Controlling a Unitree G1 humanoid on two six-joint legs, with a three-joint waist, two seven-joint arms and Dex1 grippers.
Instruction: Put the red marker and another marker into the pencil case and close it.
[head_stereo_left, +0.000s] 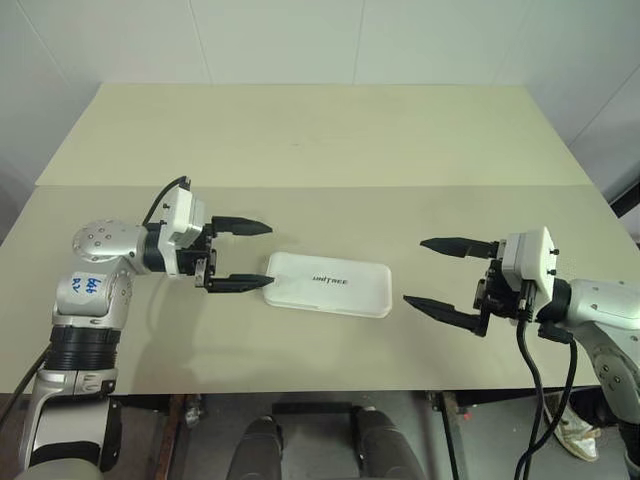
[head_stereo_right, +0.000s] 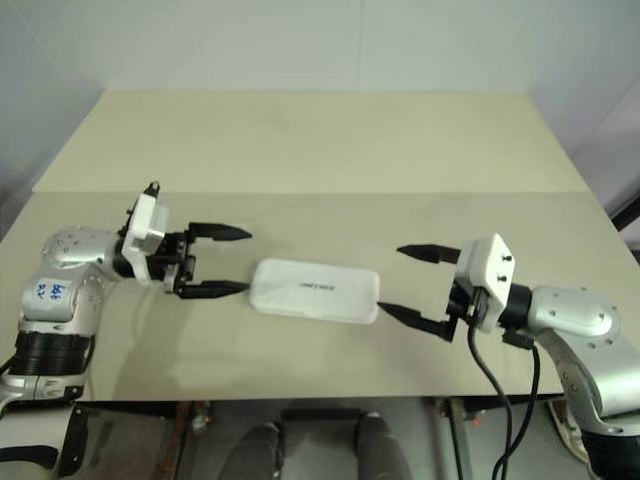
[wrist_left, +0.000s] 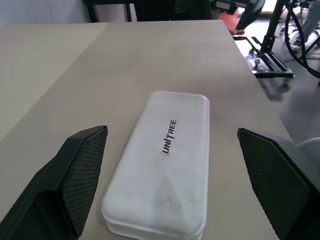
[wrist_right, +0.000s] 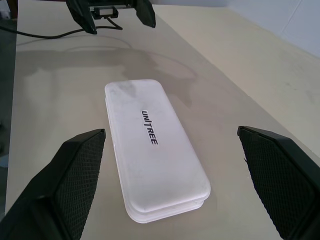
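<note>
**Closed pencil case between two spread grippers**

The pencil case (head_stereo_left: 329, 284) lies flat on the pale tabletop (head_stereo_left: 320, 130), near the front edge and roughly midway between the two arms. Its lid is down — the white shell shows one closed seam along the side in both wrist views, and the dark logo text (wrist_left: 168, 136) sits on top, facing up. Neither marker can be seen on the table; whether they are inside the shut case cannot be told.

The left gripper (head_stereo_left: 241, 256) points in toward the case's left short end, its two black fingers spread wide and holding nothing. The lower fingertip (head_stereo_left: 255, 283) comes just beside that end of the case; whether it touches is not clear. From the left wrist view the case runs lengthwise away between the parted fingers.

The right gripper (head_stereo_left: 436, 275) faces the opposite short end from the other side, fingers also spread wide and empty — it stands apart from the case, with bare table between its tips and the rounded corner. The right wrist view shows the case lying between its fingers, with the left gripper beyond the far end.
</note>
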